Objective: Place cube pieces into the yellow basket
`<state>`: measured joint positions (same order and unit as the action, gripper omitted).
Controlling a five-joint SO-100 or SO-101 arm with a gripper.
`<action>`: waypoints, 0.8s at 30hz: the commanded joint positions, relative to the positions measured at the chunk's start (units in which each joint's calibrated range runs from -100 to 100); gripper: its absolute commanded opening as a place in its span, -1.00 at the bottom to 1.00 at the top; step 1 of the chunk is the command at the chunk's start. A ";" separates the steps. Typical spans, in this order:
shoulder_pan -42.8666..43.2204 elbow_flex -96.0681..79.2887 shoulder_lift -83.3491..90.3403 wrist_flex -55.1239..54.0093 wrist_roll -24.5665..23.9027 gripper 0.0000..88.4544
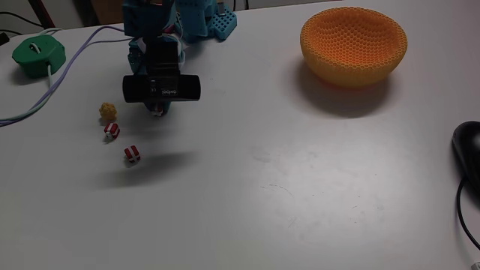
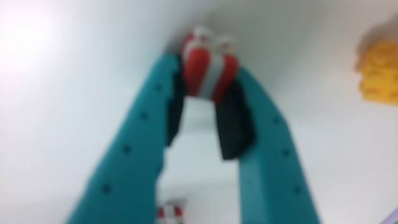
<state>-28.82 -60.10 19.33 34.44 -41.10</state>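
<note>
My teal gripper is shut on a red cube piece with a white band, pinched at its fingertips. In the fixed view the gripper hangs under the black wrist camera at the table's left. A yellow-orange bumpy piece lies just left of it and shows at the wrist view's right edge. Two more red-and-white cubes rest on the table in front of it; one peeks in at the wrist view's bottom. The yellow basket stands far to the right at the back.
A green puck with cables lies at the back left. The arm's blue base stands behind the gripper. A black mouse sits at the right edge. White table stretches between gripper and basket.
</note>
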 commanded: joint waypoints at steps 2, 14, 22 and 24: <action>3.84 7.76 2.26 3.79 0.78 -1.00; 51.19 33.96 8.42 48.62 -4.64 -1.00; 81.57 36.27 8.79 42.01 -18.90 -1.00; 85.39 36.17 8.42 39.58 -21.64 -1.00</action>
<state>51.26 -27.00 25.43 77.81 -59.02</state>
